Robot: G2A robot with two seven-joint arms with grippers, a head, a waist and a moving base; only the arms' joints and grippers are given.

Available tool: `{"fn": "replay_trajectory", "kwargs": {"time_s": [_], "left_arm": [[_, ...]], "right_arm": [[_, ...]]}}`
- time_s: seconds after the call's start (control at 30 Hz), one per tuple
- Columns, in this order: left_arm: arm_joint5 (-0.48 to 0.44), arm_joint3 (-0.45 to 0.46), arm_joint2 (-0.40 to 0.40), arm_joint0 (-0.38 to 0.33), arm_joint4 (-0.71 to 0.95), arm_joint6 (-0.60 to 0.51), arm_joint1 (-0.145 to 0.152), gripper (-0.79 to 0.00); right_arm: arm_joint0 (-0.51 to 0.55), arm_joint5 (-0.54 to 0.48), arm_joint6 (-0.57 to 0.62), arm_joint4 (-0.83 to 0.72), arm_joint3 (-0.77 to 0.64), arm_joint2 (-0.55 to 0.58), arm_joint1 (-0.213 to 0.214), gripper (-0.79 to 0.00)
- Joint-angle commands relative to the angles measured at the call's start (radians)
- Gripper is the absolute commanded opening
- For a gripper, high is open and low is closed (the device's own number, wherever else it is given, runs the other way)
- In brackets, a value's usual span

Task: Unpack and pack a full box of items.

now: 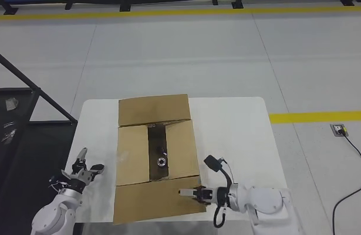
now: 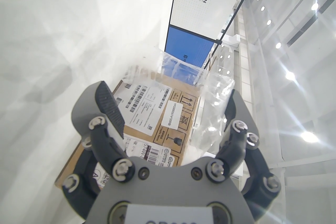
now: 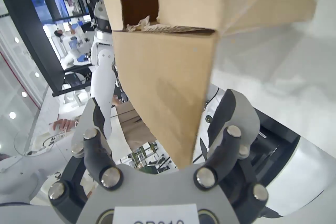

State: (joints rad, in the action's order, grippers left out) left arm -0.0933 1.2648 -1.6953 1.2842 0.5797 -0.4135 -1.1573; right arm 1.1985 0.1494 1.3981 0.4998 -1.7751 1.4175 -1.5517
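Box (image 1: 181,150): brown cardboard, mid-bench. Far & near flaps are folded outward; the 2 side flaps lie over the top w/ a narrow dark slot btwn them.
Bench (image 1: 239,135): white, bare surface on every side of the box.
Inside box: a small round metal-looking item (image 1: 161,161) sits in the slot. Something dark lies just beyond it, too small to tell what.
Near flap (image 1: 151,200): sticks out from the box toward the robot. In the R wrist view its corner (image 3: 162,78) points down into the R claw.
R claw (image 1: 186,192): at the near flap's R corner, released. Its fingers (image 3: 231,109) are spread wide w/ the flap corner btwn them, not clamped on it.
L claw (image 1: 90,161): off the box's L side, near the bench edge, apart from the box, released, fingers spread wide.
Box side, L wrist view (image 2: 161,130): faces the L claw and carries white labels w/ barcodes & printed handling marks.
Clear bag (image 2: 212,104): crinkled see-through plastic btwn L claw and box side, close to one finger (image 2: 110,107)'s opposite number. Cannot tell if it touches.
Yellow line (image 1: 318,116): on the floor, R of the box, past the bench.
Black frame (image 1: 16,106): on the floor, L of the box.
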Motion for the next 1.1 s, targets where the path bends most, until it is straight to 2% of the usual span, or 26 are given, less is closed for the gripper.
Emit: {"fn": "replay_trajectory", "kwargs": {"time_s": [0.0,0.43,0.6,0.77,1.07], "left_arm": [[0.0,-0.001,-0.002,-0.001,0.001,0.002,0.0,0.0],[-0.003,0.003,-0.005,-0.004,0.014,0.013,-0.002,0.0],[-0.005,0.008,-0.005,-0.005,0.017,0.026,-0.004,0.0],[0.003,0.005,-0.01,-0.017,0.007,0.043,-0.003,0.0],[0.041,-0.055,-0.028,-0.09,0.008,0.037,0.002,0.0]], "right_arm": [[-0.016,-0.013,0.004,-0.01,0.011,-0.023,0.003,0.0],[-0.144,-0.055,0.021,-0.083,0.088,-0.206,0.009,0.0],[-0.16,-0.093,-0.031,-0.169,0.09,-0.206,0.014,0.0],[-0.167,-0.104,-0.002,-0.216,0.091,-0.206,0.025,0.0],[-0.131,-0.193,-0.003,-0.275,0.035,-0.206,0.048,0.0]]}}
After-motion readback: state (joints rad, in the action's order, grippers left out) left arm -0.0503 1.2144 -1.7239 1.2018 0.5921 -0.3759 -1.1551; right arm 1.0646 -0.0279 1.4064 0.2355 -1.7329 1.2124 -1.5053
